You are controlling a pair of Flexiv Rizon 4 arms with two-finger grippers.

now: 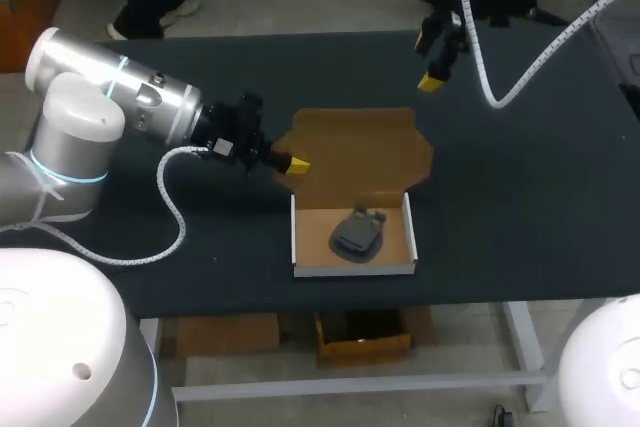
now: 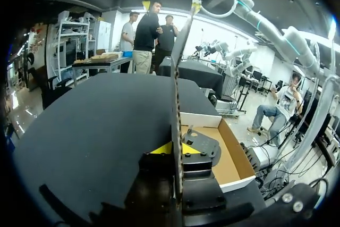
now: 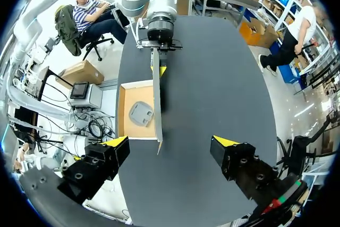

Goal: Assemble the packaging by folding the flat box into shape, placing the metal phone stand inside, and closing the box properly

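Since the phone stand (image 1: 357,233) was already lying inside the box (image 1: 353,269), near the middle of the bench (image 1: 520,207), what was left looked like the closing. The left tool (image 1: 292,163) was clamped on the side edge of the lid (image 1: 355,152), one yellow tip on each face of the card, with the lid standing roughly upright off the back wall. The right tool (image 1: 430,62) hung over the far side of the bench, well apart from the box, fingers wide apart and holding nothing. My take on doing this bit well: swing the lid forward in an arc around its hinge crease rather than shoving it straight down, otherwise the box would probably skid or the card would buckle. The grip sat out at one edge, so the lid might twist, and bringing the right tool in to steady the box or press the other side seemed smart. I'd also have let go before the fingers got trapped under the lid
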